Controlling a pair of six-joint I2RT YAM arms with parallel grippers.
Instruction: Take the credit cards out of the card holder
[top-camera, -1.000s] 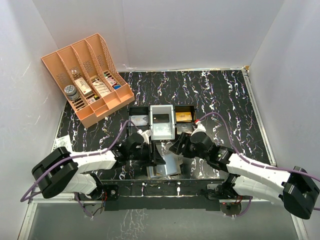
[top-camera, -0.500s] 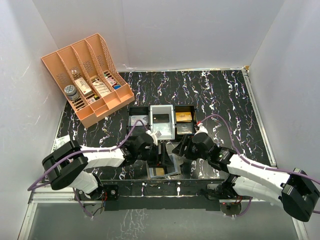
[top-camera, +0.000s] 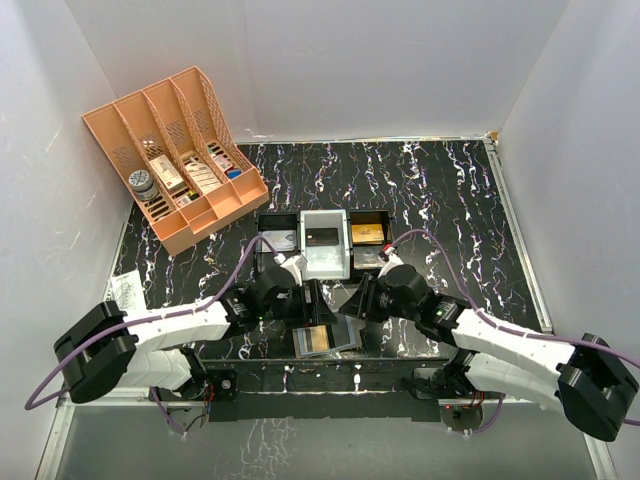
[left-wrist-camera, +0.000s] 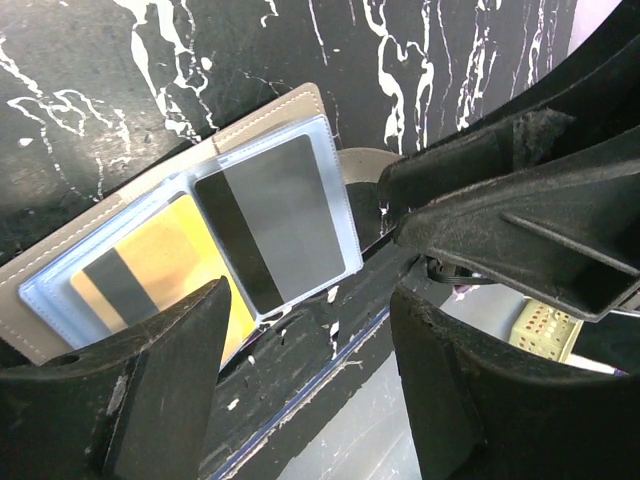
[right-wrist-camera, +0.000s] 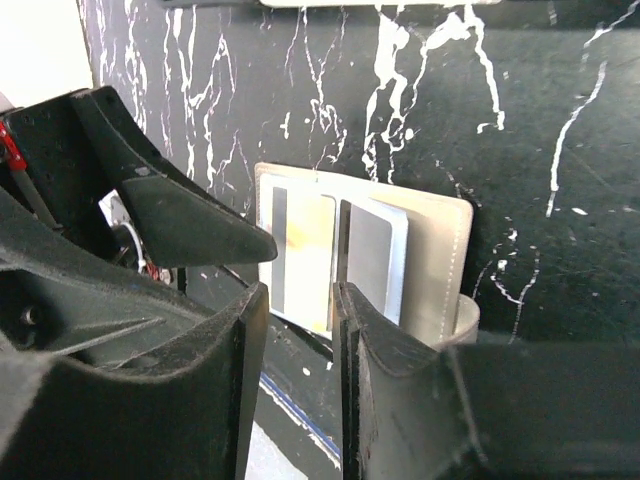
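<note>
Left wrist view: card holder (left-wrist-camera: 255, 130) lies open and flat at the near edge of the black marbled table (left-wrist-camera: 100, 60). Gold-orange card (left-wrist-camera: 190, 250) and grey card (left-wrist-camera: 290, 215) sit sleeved, stripes up; no print is legible. Left gripper (left-wrist-camera: 305, 295) jaws stand wide and empty; right gripper (right-wrist-camera: 298, 300) jaws are narrow and empty. Both hover close by the holder. Open tabletop beyond.

**White shells, black joints, purple cables**

The left arm (top-camera: 170, 322) and right arm (top-camera: 510, 345) have smooth white shells between bulky black joint housings. A purple cable (top-camera: 240, 266) loops along each arm. The black fingers (left-wrist-camera: 170, 390) are wedge-shaped, matte and scuffed with pale dust. A small red fitting (right-wrist-camera: 10, 150) shows at nine o'clock in the right wrist view.
</note>
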